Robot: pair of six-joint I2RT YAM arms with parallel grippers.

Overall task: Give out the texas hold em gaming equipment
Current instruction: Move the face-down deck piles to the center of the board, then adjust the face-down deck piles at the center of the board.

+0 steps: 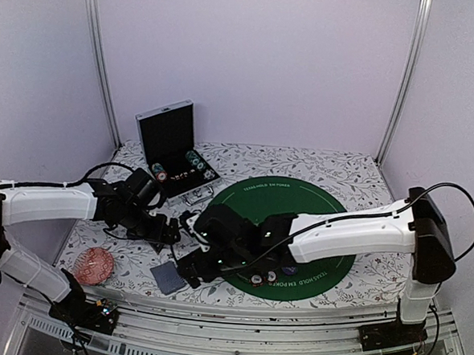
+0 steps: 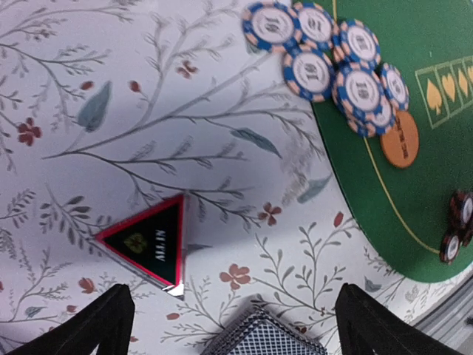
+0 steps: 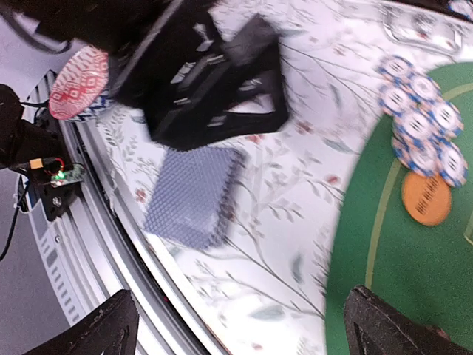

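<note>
A blue-grey-backed card deck (image 1: 166, 278) lies on the flowered cloth near the front edge. In the left wrist view the deck (image 2: 266, 340) shows at the bottom edge, between the spread fingers of my open left gripper (image 2: 236, 334), which holds nothing. A black triangular marker (image 2: 151, 240) with a red rim lies just left of it. Blue striped chips (image 2: 332, 66) and an orange button (image 2: 400, 139) sit at the edge of the green mat (image 2: 384, 200). My right gripper (image 3: 244, 333) hangs open and empty near the deck (image 3: 192, 194), with the left gripper (image 3: 207, 81) beyond.
An open black case (image 1: 169, 137) with more chips stands at the back left. A red patterned round object (image 1: 95, 264) lies front left. Dark chips (image 2: 458, 225) rest near the mat's near edge. The metal table rail (image 3: 111, 244) runs close by the deck.
</note>
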